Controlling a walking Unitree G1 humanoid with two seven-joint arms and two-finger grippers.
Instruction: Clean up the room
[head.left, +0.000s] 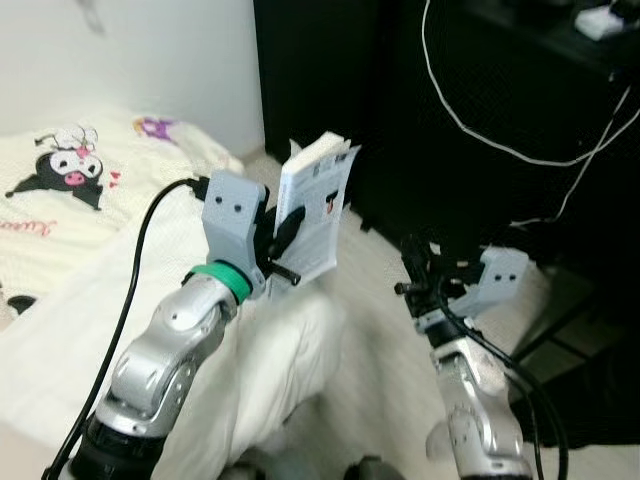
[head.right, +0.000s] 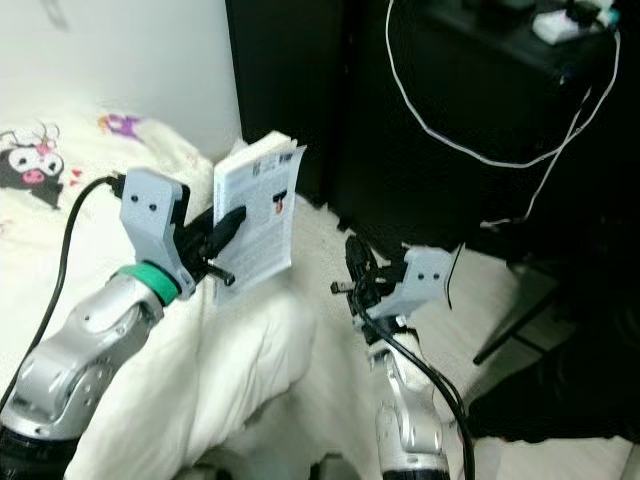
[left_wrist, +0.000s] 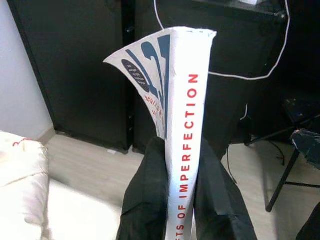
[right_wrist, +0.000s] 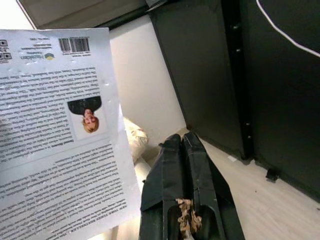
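While the left gripper (head.left: 284, 232) clamps a book (head.left: 318, 205) upright, the right gripper (right_wrist: 186, 165), at four o'clock from it, is closed and empty; shelving looks undone.

We see a white wall (head.left: 180, 60) behind a bed (head.left: 70, 260) with a cartoon-print cover, a black cabinet (head.left: 330, 100) on the pale wood floor (head.left: 375, 330), and a white cable (head.left: 500, 150) hanging across dark furniture.
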